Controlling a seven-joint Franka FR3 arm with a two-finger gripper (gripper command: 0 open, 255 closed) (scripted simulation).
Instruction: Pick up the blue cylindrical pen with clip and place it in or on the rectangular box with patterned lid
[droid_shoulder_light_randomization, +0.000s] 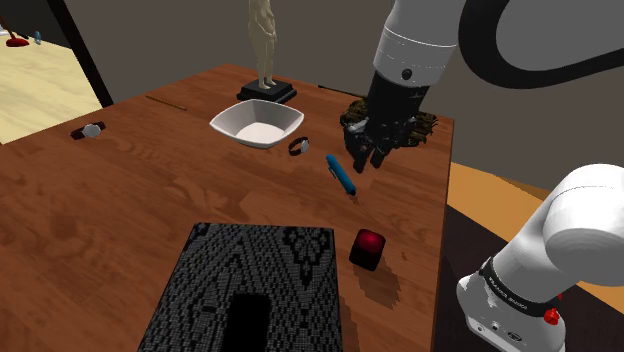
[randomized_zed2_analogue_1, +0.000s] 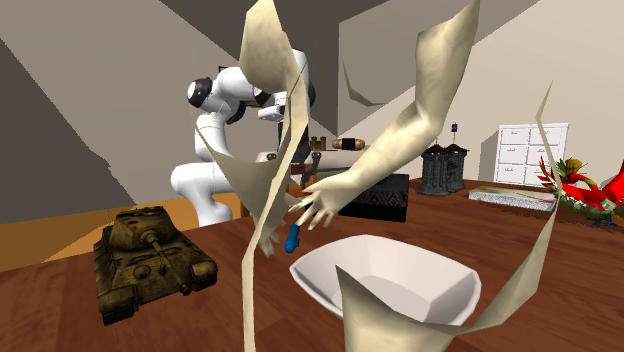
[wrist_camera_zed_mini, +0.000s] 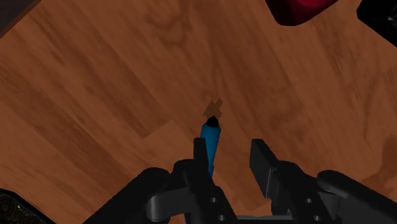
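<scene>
The blue pen (droid_shoulder_light_randomization: 340, 174) lies flat on the wooden table (droid_shoulder_light_randomization: 120, 210), between the white bowl and the table's right edge in the shoulder view. My black gripper (droid_shoulder_light_randomization: 366, 160) hangs just above and beside its far end, open. In the wrist view the pen (wrist_camera_zed_mini: 210, 141) sits low in the gap, close against one finger (wrist_camera_zed_mini: 200, 153); the other finger (wrist_camera_zed_mini: 261, 159) stands well apart from it. Nothing is clasped. The dark box with the patterned lid (droid_shoulder_light_randomization: 250, 290) stands at the table's near edge, and it is seen past the statue as the box (randomized_zed2_analogue_1: 388, 196).
A white bowl (droid_shoulder_light_randomization: 257, 124), a pale statue on a black base (droid_shoulder_light_randomization: 265, 60) and a small watch (droid_shoulder_light_randomization: 299, 146) stand left of the pen. A dark red cube (droid_shoulder_light_randomization: 367, 248) sits between pen and box. A toy tank (randomized_zed2_analogue_1: 150, 260) lies behind the gripper.
</scene>
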